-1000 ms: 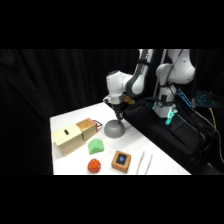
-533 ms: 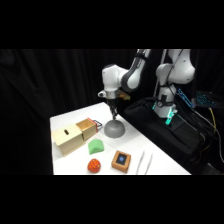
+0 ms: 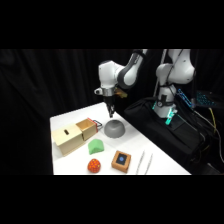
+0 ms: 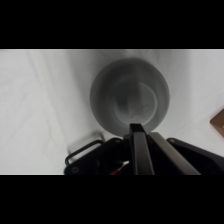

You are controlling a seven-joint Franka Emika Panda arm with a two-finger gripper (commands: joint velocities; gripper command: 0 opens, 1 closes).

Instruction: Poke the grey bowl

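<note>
Black fingers pressed together into one narrow point are what we see of the gripper [image 3: 111, 111], which hangs straight down from the white arm [image 3: 122, 75] right above the grey bowl [image 3: 114, 128]. From the side we can tell that the tip hangs clear above the dome. In the wrist view the gripper [image 4: 138, 131] rises from the bottom edge with its tip over the near part of the grey bowl [image 4: 130, 95], which lies upside down, its flat round base facing up. We take the bowl as our landmark on the white table [image 3: 67, 120]. Just to its left sits a wooden box [image 3: 75, 136], its small open end toward the bowl. In front of the bowl, toward the camera and slightly left, lies a green lump [image 3: 95, 146], and beyond that an orange ball [image 3: 94, 165]. A small wooden block with a blue top [image 3: 121, 161] stands in front of the bowl too, with pale tongs [image 3: 144, 162] to its right.
</note>
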